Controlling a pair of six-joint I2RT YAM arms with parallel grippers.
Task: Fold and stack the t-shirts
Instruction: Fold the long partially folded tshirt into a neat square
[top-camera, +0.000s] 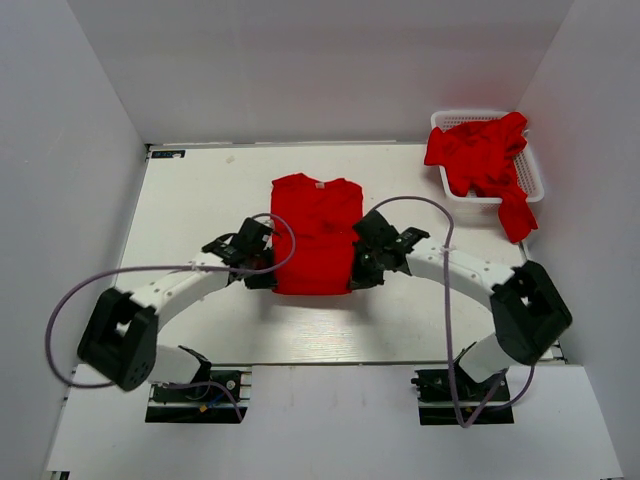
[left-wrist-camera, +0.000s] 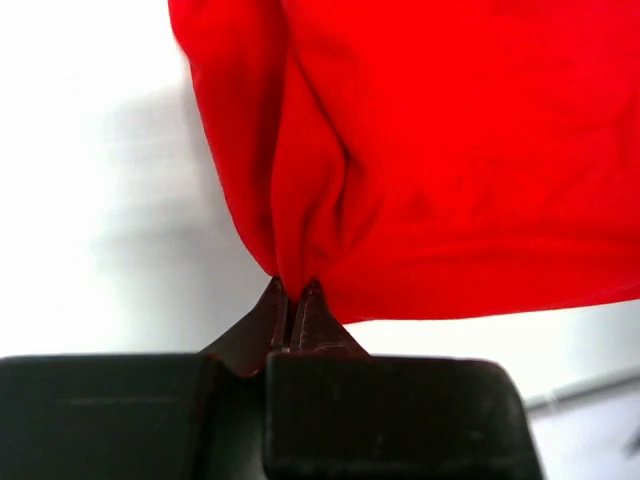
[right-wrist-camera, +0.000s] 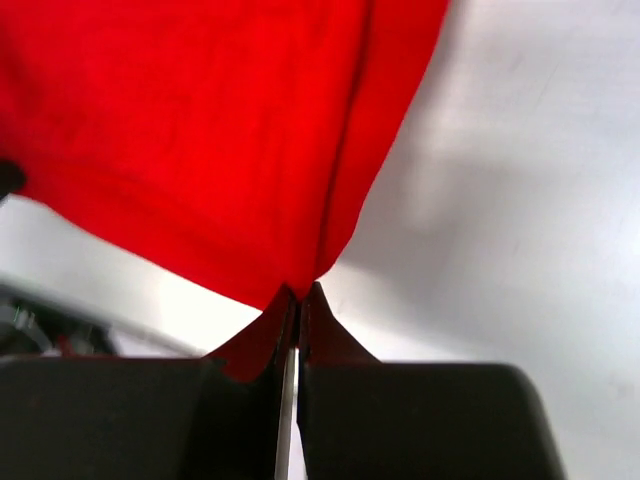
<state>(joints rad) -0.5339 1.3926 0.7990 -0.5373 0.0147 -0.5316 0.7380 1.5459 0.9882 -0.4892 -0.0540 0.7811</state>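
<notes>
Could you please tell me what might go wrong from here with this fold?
1. The left tool and right tool each pinch only a small tip of the t-shirt at a near corner, so cloth could slip out mid-fold.
2. Cloth bunches into pleats at the left tool, so the fold may crease.
3. The hanging shirt draped over the basket wall might slide out.

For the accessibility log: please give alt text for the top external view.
A left tool and a right tool pinch the near left and right corners of a plain bright red cloth t-shirt on a white table. More crumpled red t-shirts spill from a white plastic lattice basket at far right.
</notes>
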